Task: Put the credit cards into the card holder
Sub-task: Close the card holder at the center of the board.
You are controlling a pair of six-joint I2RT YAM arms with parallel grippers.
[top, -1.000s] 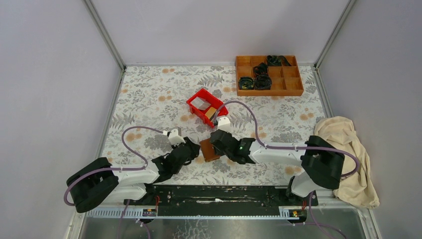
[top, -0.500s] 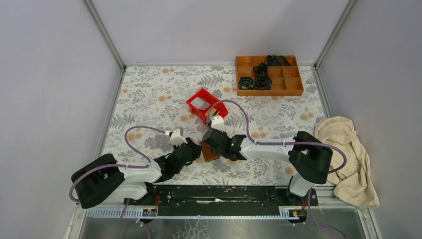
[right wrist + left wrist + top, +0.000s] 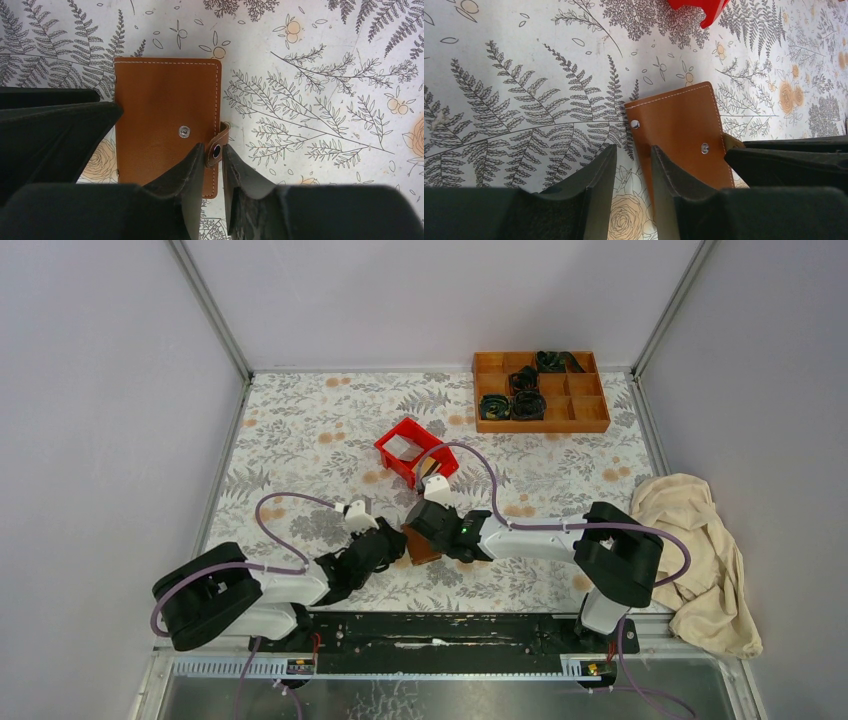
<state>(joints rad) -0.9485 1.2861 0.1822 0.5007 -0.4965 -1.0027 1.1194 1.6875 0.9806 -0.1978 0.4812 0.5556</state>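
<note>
Black left claw [image 3: 633, 150] sits low on the floral counter [image 3: 300, 430], jaws a little apart astride the left edge of the card holder [image 3: 679, 135], clamping nothing. Folded and flat, the brown leather holder lies between both arms, near the red bin [image 3: 388, 452]. Right claw [image 3: 214, 150] is closing on its snap tab [image 3: 221, 135].
</note>
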